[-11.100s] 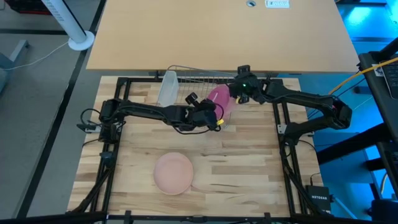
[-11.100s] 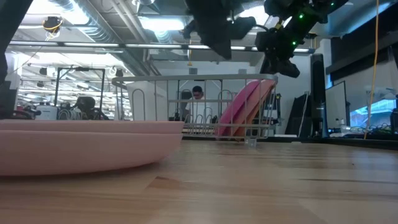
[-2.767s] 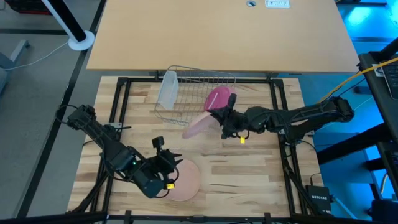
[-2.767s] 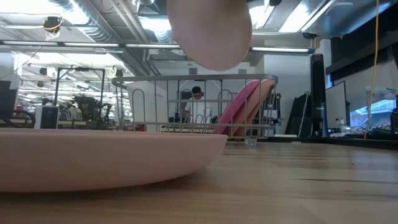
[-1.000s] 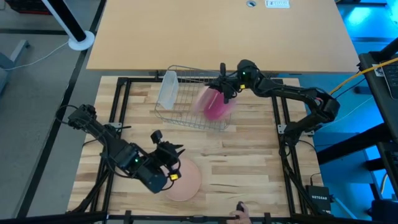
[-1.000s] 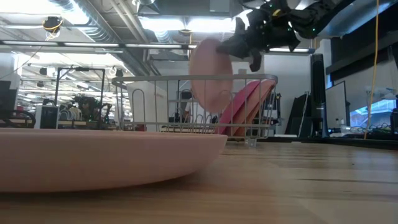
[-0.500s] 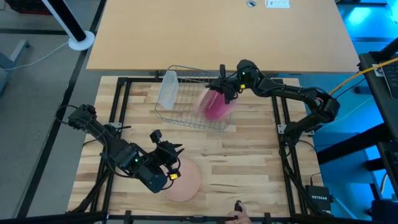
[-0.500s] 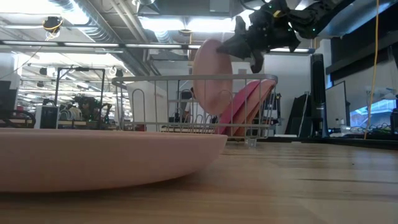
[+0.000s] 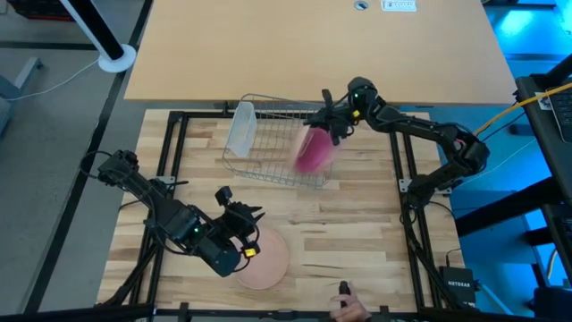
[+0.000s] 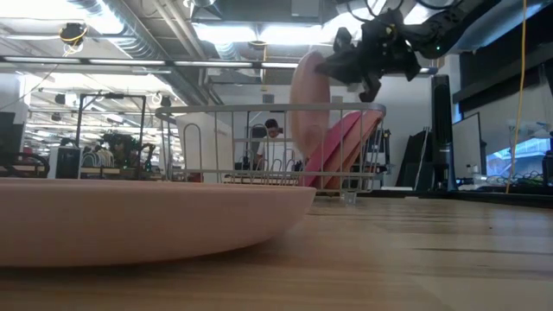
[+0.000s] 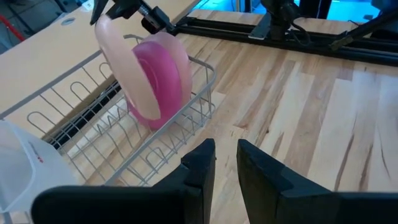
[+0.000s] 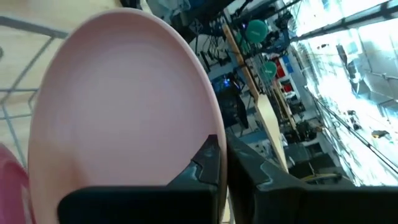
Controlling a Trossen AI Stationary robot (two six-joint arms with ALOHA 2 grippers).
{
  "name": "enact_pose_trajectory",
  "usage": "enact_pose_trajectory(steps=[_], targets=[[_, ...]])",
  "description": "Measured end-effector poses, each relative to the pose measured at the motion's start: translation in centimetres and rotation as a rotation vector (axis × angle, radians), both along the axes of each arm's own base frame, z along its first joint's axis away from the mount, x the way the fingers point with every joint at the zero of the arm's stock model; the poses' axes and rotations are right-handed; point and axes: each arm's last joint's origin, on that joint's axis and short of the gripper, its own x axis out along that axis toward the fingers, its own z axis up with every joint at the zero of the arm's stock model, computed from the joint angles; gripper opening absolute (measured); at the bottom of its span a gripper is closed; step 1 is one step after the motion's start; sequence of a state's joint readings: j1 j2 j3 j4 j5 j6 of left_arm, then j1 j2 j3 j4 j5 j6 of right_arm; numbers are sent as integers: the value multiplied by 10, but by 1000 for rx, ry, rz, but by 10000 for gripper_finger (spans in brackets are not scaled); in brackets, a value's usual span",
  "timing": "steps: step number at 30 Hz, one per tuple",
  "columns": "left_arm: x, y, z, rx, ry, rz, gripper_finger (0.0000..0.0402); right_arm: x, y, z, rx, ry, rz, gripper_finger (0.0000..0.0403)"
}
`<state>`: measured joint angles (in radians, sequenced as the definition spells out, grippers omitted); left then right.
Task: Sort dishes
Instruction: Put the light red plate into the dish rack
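Note:
My right gripper (image 9: 332, 125) is shut on the pale peach-pink plate (image 10: 307, 104), held on edge over the silver wire rack (image 9: 268, 112). Just behind it, the magenta plate (image 11: 163, 74) stands in the rack, leaning against the rack's right end. The tan-brown plate (image 9: 266, 259) lies flat on the table near the front edge. My left gripper (image 9: 246, 234) hovers above that plate's left part, slightly open, with nothing between its fingers (image 11: 200, 165). My right gripper pinches the pale plate's rim (image 12: 202, 140) at its upper edge between its two fingers, coming roughly level from the table's right. The plate hangs on edge below the fingers. Its lower part (image 10: 304, 151) dips below the rack's top wire; whether it rests there I cannot tell.
A translucent whitish tub (image 9: 239, 130) stands at the rack's left end. Bare wooden table (image 9: 357, 233) lies between the rack and the front edge, to the right of the tan-brown plate. Black frame rails (image 9: 402, 224) run along the table's sides.
My right gripper has turned a lot, carrying the pale plate on edge closer to the magenta plate above the rack.

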<state>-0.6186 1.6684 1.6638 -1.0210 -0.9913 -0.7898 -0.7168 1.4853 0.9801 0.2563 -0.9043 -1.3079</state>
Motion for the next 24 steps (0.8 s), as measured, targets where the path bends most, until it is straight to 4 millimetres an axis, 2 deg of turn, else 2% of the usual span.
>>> enact_pose_trajectory(steps=[4,14,24], targets=[[3,5,0,0,0,16,60,-7,-7,1,12,-14,36,12],[10,17,0,-1,-3,59,60,-5,-5,9,-38,-88,106,12],[11,18,0,1,-1,62,60,2,-11,-5,-29,-90,154,12]])
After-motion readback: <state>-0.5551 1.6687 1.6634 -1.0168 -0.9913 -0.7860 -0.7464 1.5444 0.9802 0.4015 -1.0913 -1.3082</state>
